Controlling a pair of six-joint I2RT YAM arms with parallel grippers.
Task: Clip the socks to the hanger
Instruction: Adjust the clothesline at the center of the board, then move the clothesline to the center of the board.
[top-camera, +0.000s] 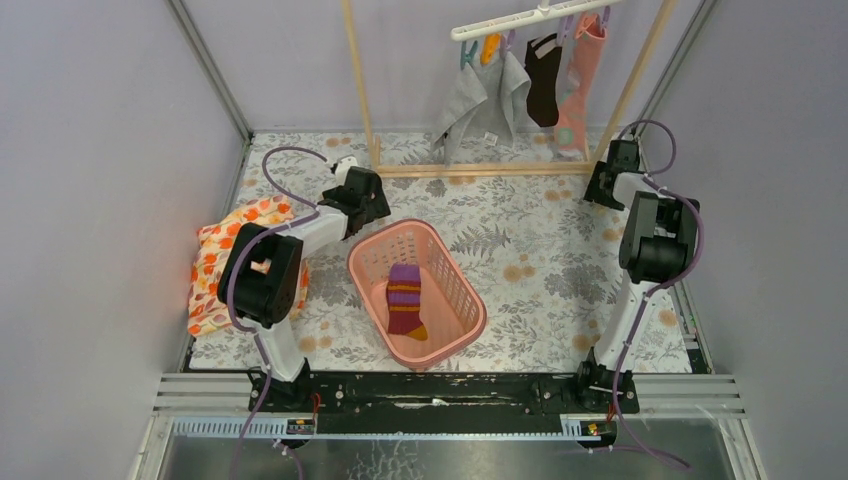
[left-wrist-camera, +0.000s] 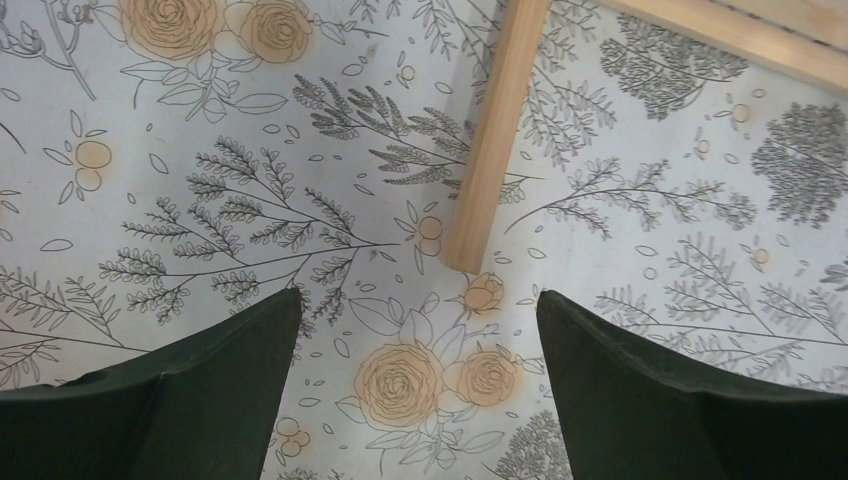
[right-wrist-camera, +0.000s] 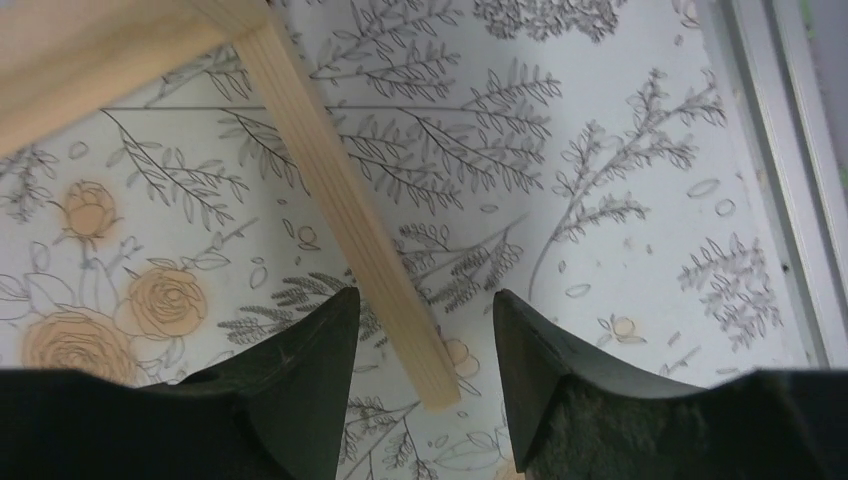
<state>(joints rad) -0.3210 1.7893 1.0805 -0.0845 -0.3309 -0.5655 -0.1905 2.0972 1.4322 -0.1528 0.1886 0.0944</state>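
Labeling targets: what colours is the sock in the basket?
Purple sock, dark red and orange stripes, orange toe; top external view.

The top edge crops the hanger (top-camera: 500, 23).

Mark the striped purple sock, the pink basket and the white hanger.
striped purple sock (top-camera: 405, 298): top external view, its striped middle.
pink basket (top-camera: 458, 282): top external view, its right wall.
white hanger (top-camera: 510, 20): top external view, middle of its bar.
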